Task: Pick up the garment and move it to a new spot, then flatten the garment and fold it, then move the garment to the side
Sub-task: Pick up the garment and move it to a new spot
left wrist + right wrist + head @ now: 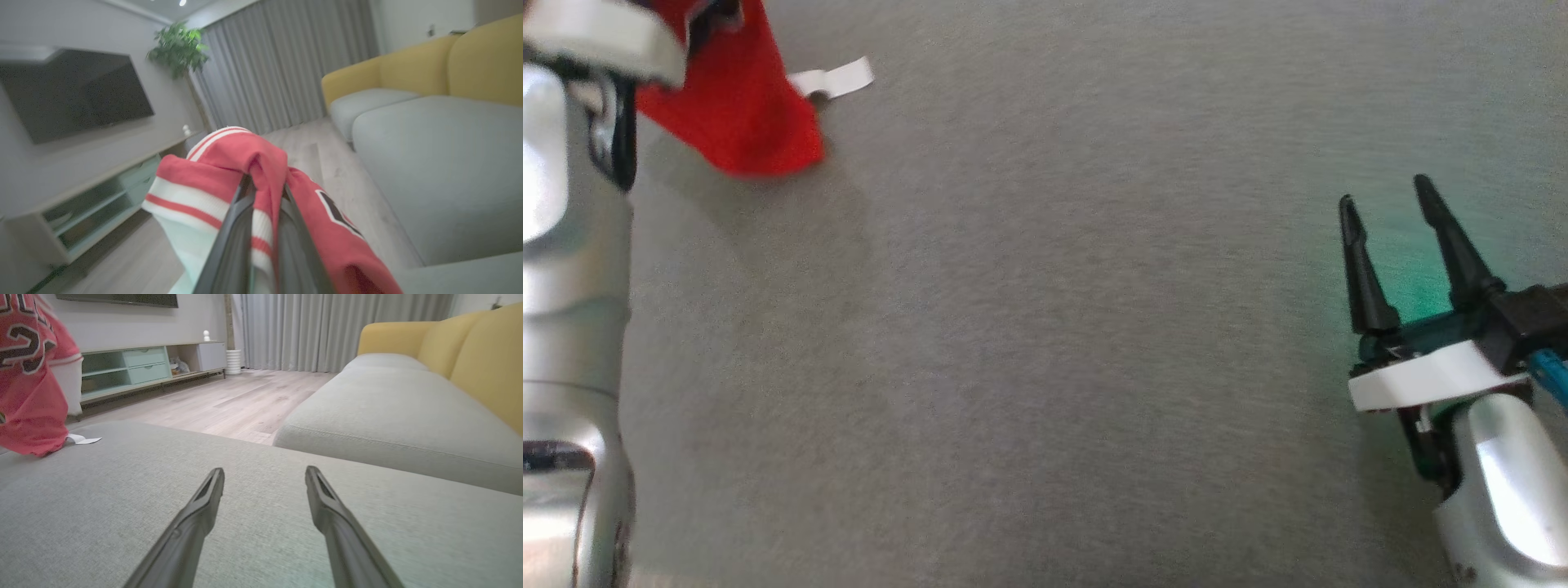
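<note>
The garment is a red jersey with white striped trim and dark numbers. It hangs from the upper left of the head view, its lower end touching the grey cushion, with a white label sticking out beside it. My left gripper is shut on a bunched fold of the garment, which drapes over both fingers. In the right wrist view the garment dangles at the far left. My right gripper hovers open at the lower right, well away from the cloth, with nothing between its fingers.
The work surface is a wide grey fabric cushion. A yellow sofa with grey seats stands to the right. A wooden floor, a low cabinet, a wall television, a plant and curtains lie beyond.
</note>
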